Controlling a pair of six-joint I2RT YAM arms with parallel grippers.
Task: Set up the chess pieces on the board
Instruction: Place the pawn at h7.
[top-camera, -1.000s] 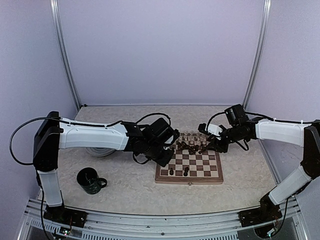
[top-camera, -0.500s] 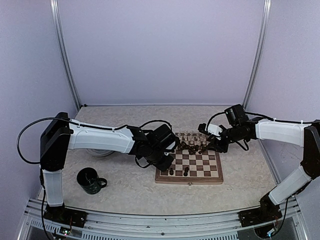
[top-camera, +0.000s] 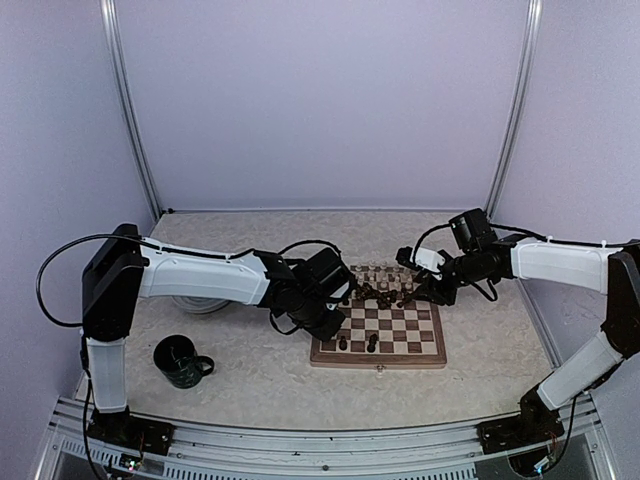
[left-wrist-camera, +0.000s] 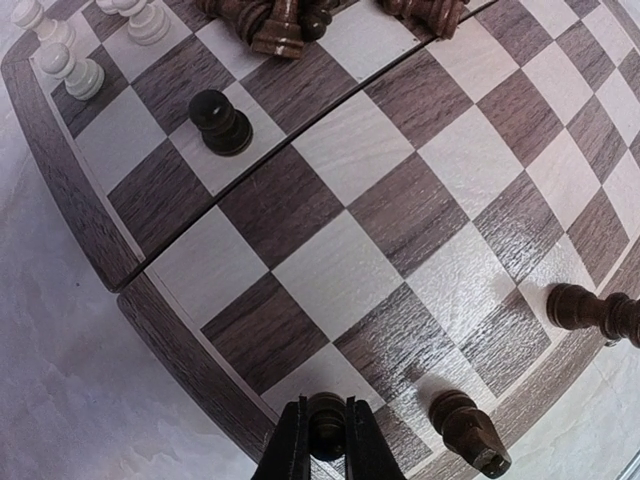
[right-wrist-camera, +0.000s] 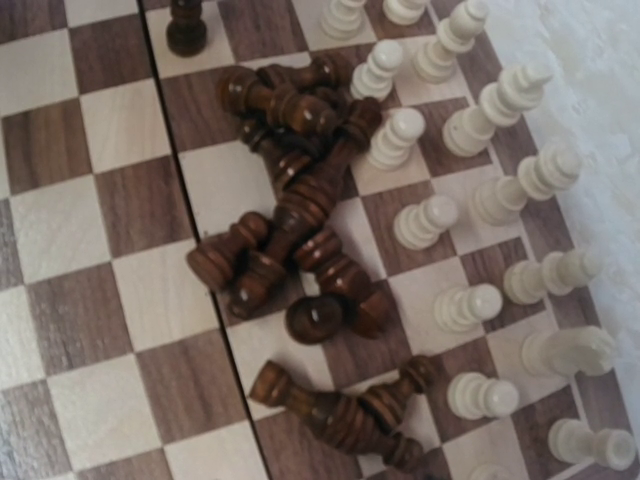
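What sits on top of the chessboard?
Cream pieces stand in two rows along the far edge of the chessboard; dark pieces lie heaped beside them. The left gripper pinches a dark pawn. The heap hides its squares.

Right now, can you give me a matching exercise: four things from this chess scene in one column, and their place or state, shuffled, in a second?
Things:
1. cream pieces
2. dark heap
3. mug
4. dark pawn nearest the left wrist camera

States:
A. pinched between the left jaws
B. on the table, left of the board
C. standing in rows along one board edge
D. lying tumbled on the board

Pairs: 1-C, 2-D, 3-B, 4-A.
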